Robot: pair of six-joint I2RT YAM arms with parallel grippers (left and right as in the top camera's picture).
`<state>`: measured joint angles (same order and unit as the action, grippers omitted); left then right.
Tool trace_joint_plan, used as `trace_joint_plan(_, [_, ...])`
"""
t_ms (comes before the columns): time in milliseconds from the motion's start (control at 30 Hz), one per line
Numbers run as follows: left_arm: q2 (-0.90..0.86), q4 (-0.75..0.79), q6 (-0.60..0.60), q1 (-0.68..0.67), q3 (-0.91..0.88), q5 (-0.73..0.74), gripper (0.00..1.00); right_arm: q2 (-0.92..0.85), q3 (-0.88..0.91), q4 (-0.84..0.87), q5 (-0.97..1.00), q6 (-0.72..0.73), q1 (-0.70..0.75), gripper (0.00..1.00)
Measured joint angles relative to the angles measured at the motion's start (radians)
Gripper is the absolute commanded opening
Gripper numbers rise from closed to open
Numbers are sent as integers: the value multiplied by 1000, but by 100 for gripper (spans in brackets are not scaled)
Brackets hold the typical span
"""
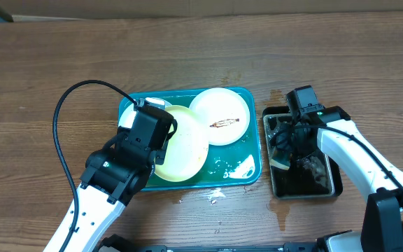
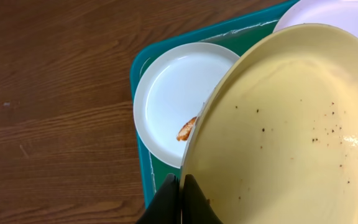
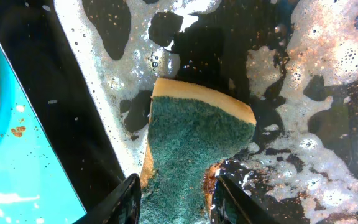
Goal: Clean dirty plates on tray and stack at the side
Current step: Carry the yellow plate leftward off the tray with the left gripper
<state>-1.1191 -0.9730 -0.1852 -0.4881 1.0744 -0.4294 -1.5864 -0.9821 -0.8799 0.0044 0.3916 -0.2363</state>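
Note:
My left gripper (image 1: 161, 140) is shut on the near rim of the pale yellow plate (image 1: 187, 150) and holds it tilted over the teal tray (image 1: 187, 93). In the left wrist view the gripper (image 2: 182, 186) pinches that plate (image 2: 284, 124), which is speckled with dark crumbs. Under it lies a white plate (image 2: 173, 102) with a brown smear, partly hidden in the overhead view (image 1: 126, 115). A second white plate (image 1: 219, 115) with a brown smear lies at the tray's far right. My right gripper (image 3: 179, 202) is closing on a green-and-yellow sponge (image 3: 194, 143).
The sponge and right gripper (image 1: 290, 143) are inside a narrow black tray (image 1: 334, 189) of foamy, dirty water, right of the teal tray (image 3: 23, 168). Light glares off the teal tray's front right corner (image 1: 240, 168). Drops are on the table (image 1: 215, 196). A black cable (image 1: 61, 133) loops at the left.

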Motion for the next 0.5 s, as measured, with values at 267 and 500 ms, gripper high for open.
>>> trace_joint_plan(267, [0, 0, 0, 0, 0, 1, 4, 0, 106, 133, -1, 35, 0, 39])
trace_joint_plan(500, [0, 0, 0, 0, 0, 11, 4, 0, 167, 230, -6, 55, 0, 18])
